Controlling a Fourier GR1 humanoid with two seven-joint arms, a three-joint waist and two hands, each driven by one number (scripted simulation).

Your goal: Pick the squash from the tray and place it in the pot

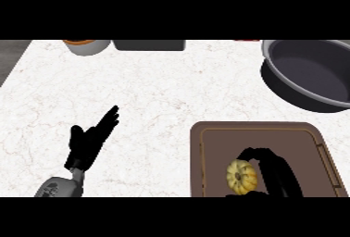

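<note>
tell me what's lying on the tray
On the brown tray lies a yellow squash, with the right robot hand curled round it. The hand covers part of the tray beside the squash.

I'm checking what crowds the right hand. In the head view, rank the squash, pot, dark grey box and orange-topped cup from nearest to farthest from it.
From the right hand:
1. squash, inside its curled fingers, on the tray.
2. pot, far right of the counter.
3. dark grey box, far edge, left of centre.
4. orange-topped cup, far left.
</note>
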